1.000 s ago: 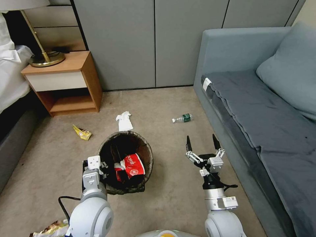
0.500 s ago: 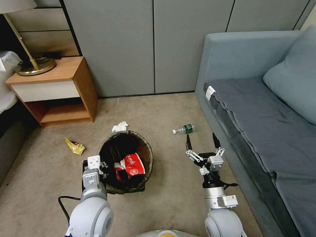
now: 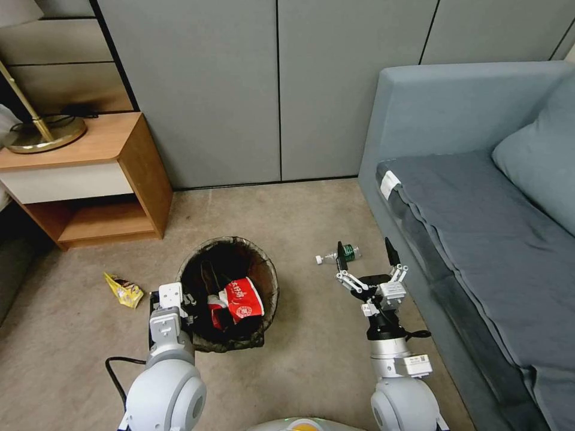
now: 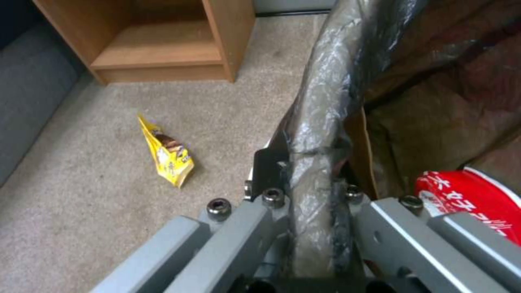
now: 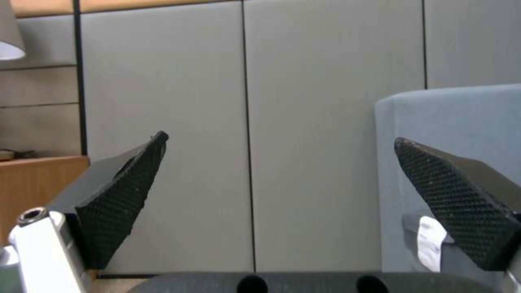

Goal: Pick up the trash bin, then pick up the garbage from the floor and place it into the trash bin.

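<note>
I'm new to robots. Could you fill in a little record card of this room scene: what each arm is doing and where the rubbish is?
left end effector: shut on the rim of the trash bin
right end effector: open, above the floor beside the sofa
inside bin: red wrapper
on floor: small bottle by the right end effector; yellow wrapper near the nightstand

Crinkled glossy plastic lines the trash bin [image 3: 263,286], matt short-pile carpet [image 3: 311,371] covers the floor, and the nightstand [image 3: 102,173] is smooth wood.
</note>
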Controlling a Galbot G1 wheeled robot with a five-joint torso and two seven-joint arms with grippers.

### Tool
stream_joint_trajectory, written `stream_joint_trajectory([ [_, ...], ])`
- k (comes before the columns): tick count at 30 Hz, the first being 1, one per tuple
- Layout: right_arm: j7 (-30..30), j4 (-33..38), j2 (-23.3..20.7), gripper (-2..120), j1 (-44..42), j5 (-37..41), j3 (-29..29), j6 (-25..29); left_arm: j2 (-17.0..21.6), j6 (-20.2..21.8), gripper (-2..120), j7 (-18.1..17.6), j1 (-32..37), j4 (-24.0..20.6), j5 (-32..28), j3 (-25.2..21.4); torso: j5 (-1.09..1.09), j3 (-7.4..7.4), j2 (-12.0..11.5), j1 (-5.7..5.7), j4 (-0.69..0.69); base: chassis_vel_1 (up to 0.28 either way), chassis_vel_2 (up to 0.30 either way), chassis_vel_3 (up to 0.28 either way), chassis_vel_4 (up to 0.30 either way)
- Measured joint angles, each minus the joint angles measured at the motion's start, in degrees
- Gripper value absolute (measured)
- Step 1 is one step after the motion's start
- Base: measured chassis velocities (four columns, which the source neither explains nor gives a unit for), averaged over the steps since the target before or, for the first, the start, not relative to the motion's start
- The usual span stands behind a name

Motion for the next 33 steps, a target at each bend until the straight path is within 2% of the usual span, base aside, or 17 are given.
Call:
stream_joint_trajectory([
  [5,-0.07,-0.02,-0.24,100,0.99,-0.04,-0.37,-0.13,0.2,0.0,0,0.0,-0.01,-0.15,-0.02,-0.01,0.0,0.0,0.0,0.0,0.0,0.0,0.0,0.0,0.0],
  [20,-1.35,-0.83,-3.87,100,10.59,1.17,-2.02,-8.49,0.35,0.0,0,-0.03,0.36,-0.19,0.11,0.0,0.0,0.0,0.0,0.0,0.0,0.0,0.0,0.0,0.0],
  [22,-5.49,-2.08,-5.23,100,12.31,0.51,-0.99,-10.22,0.65,0.04,0,-0.06,0.08,-0.18,-0.02,-0.06,0.01,0.0,0.0,0.0,-0.02,0.0,0.0,0.0,0.0],
  [23,-5.49,-2.08,-5.23,100,12.31,0.51,-0.99,-10.22,0.65,0.04,0,-0.06,0.08,-0.18,-0.02,-0.06,0.01,0.0,0.0,0.0,-0.02,0.0,0.0,0.0,0.0],
  [26,-12.68,-5.63,-8.29,100,17.34,-0.57,0.76,-12.59,0.75,0.07,0,-0.09,-0.08,-0.13,-0.11,-0.09,0.01,0.0,0.0,0.0,-0.01,0.0,0.0,0.0,0.0],
  [28,-14.04,-6.46,-8.96,100,18.52,-0.65,1.0,-13.08,0.74,0.07,0,-0.1,-0.08,-0.11,-0.11,-0.09,0.01,0.0,0.0,0.0,0.0,0.0,0.0,0.0,0.0],
  [30,-19.37,-10.51,-11.89,100,23.45,-1.85,1.54,-14.71,0.57,0.08,0,-0.13,0.05,-0.1,-0.04,-0.09,0.01,0.0,0.0,0.0,0.01,0.0,0.0,0.0,0.0],
  [31,-19.37,-10.51,-11.89,100,23.45,-1.85,1.54,-14.71,0.57,0.08,0,-0.13,0.05,-0.1,-0.04,-0.09,0.01,0.0,0.0,0.0,0.01,0.0,0.0,0.0,0.0],
  [33,-23.1,-15.01,-14.43,100,27.46,-3.98,1.53,-15.05,0.44,0.07,0,-0.14,0.19,-0.1,0.06,-0.08,0.0,0.0,0.0,0.0,0.01,0.0,0.0,0.0,0.0],
])
